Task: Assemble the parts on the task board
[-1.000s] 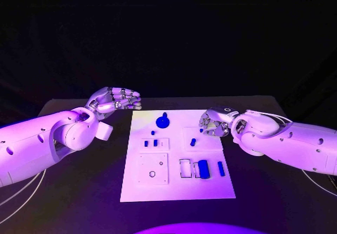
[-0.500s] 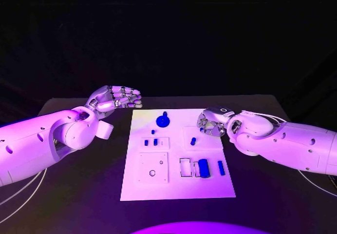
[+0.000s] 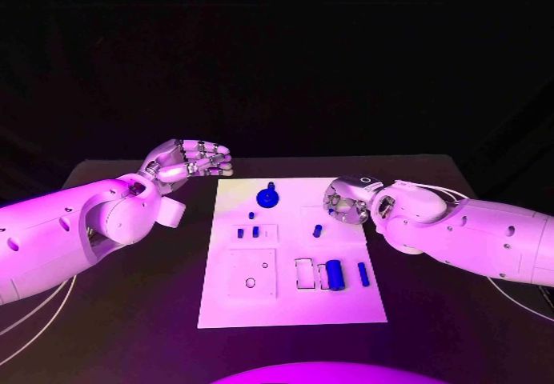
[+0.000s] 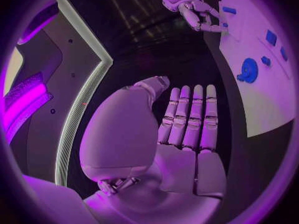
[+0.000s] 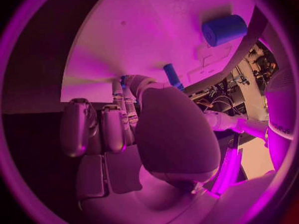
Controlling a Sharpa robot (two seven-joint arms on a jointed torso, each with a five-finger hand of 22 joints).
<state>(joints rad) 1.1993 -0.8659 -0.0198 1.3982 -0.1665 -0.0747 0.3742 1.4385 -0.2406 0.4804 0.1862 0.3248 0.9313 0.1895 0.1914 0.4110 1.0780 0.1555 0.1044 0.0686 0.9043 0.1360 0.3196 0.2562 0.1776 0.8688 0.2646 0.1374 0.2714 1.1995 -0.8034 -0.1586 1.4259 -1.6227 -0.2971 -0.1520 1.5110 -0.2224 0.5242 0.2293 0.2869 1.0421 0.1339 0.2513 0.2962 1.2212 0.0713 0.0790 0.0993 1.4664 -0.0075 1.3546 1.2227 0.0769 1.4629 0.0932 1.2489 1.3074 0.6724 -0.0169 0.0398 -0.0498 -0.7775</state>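
1. The board lies flat in the middle of the black table, between the two arms.
2. Parts are spread over the board: a round blue piece near its far edge, a small peg just below it, two short pieces in a raised frame, a slim peg toward the right side, and near the right edge a thick cylinder with a thin bar beside it.
3. A square plate with holes sits on the board's left half; its holes look unfilled.
4. The left hand hovers off the board's far left corner, over the table. The left wrist view shows its fingers straight and side by side, with nothing in the palm, so it is released.
5. The right hand is over the board's right edge, fingers curled downward. In the right wrist view a small blue piece shows at the fingertips, with the slim peg lying just beyond them; it appears pinched, though the hold is not plain.
6. Judged from the layout, assembly is at an early stage: most parts look loose and unseated, and the right hand seems to be working on one small piece.
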